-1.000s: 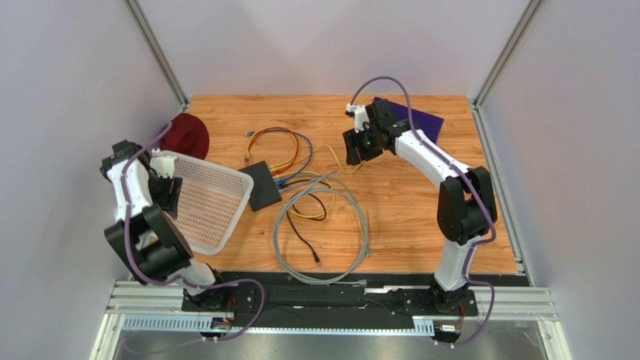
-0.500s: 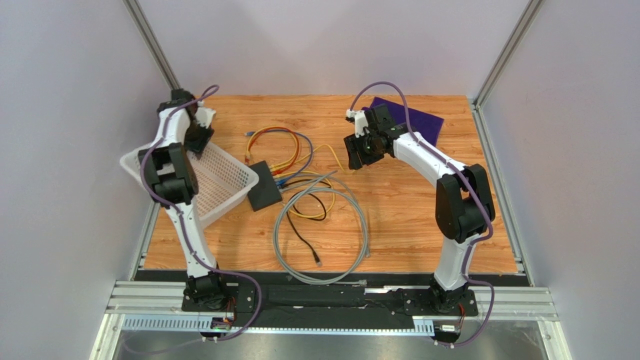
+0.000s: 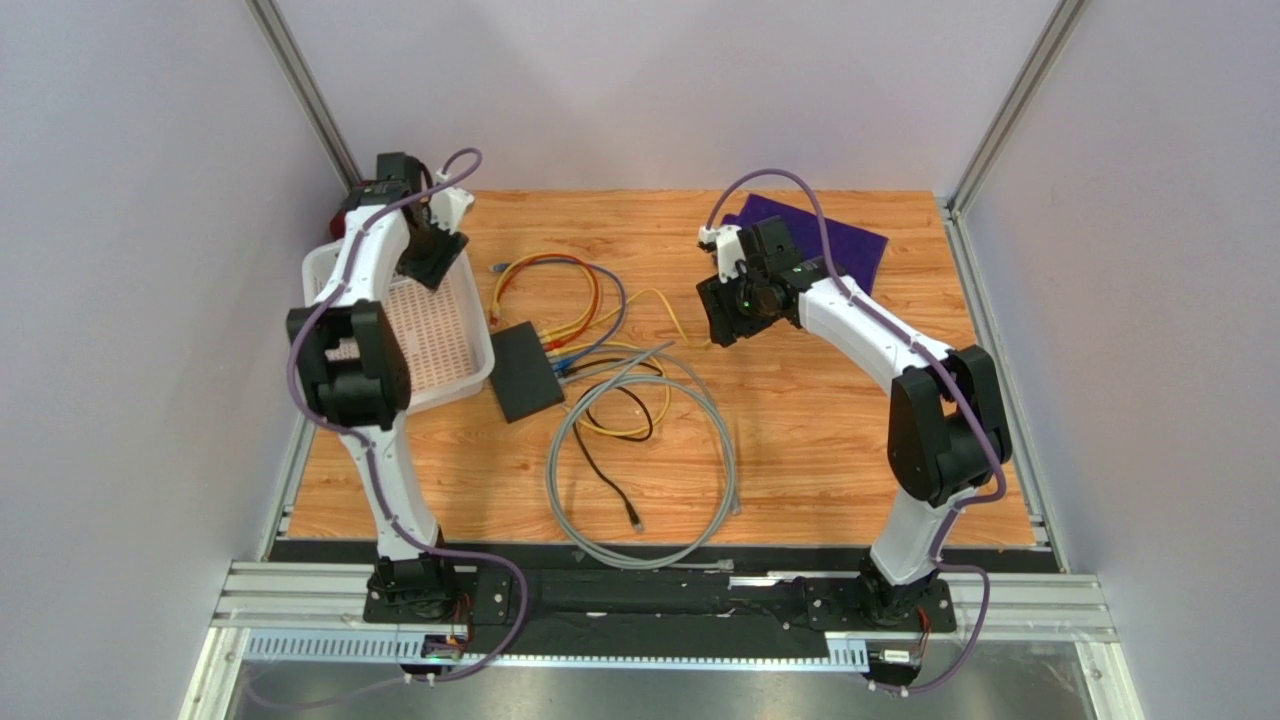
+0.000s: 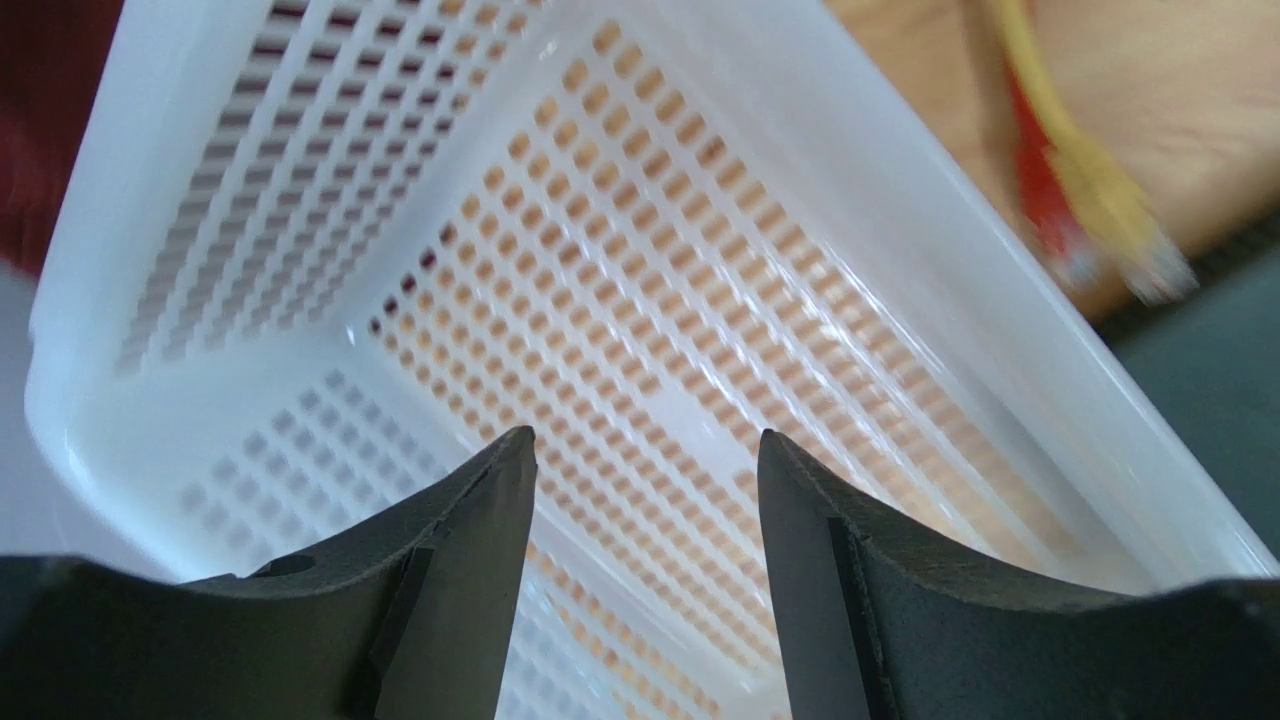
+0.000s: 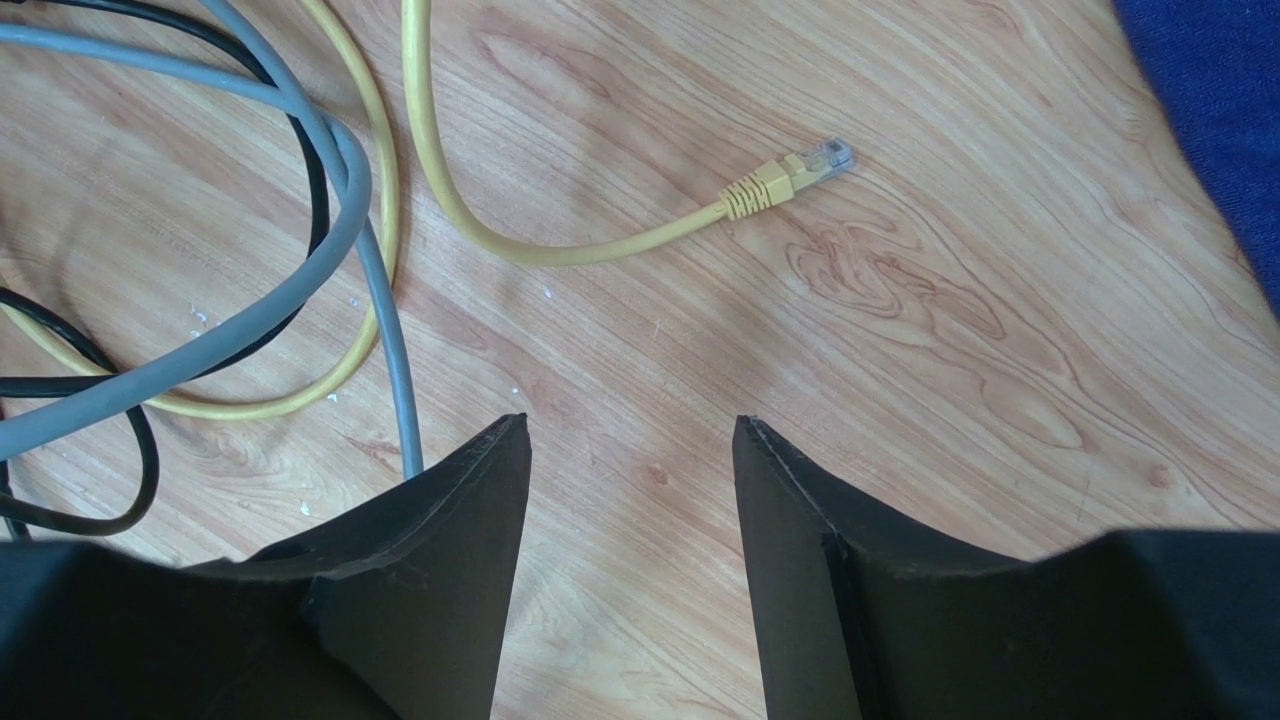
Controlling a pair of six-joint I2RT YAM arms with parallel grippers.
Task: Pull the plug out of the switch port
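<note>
Several coloured cables (image 3: 541,263), blue, yellow and orange, run to the far right edge of the switch (image 3: 526,372), a flat black box lying on the wooden table (image 3: 812,435). Their plugs (image 3: 559,357) bunch together at that edge and are too small in the overhead view to tell apart.

Just right of the switch, toward the near edge, a grey cable (image 3: 732,458) lies in a wide loop with a thin black cable (image 3: 601,480) inside it. A white mesh basket (image 3: 398,323) sits right against the switch's left side; whether they touch cannot be told.

The left gripper (image 4: 643,450) hangs over the basket's far end, left of and beyond the switch, its fingers apart with nothing between them. The right gripper (image 5: 631,435) hovers well to the right of the switch above bare wood, its fingers likewise apart and empty. A loose yellow plug (image 5: 789,173) lies on the wood ahead of it. Farther right and beyond the switch, a purple cloth (image 3: 824,233) lies at the table's far edge.
</note>
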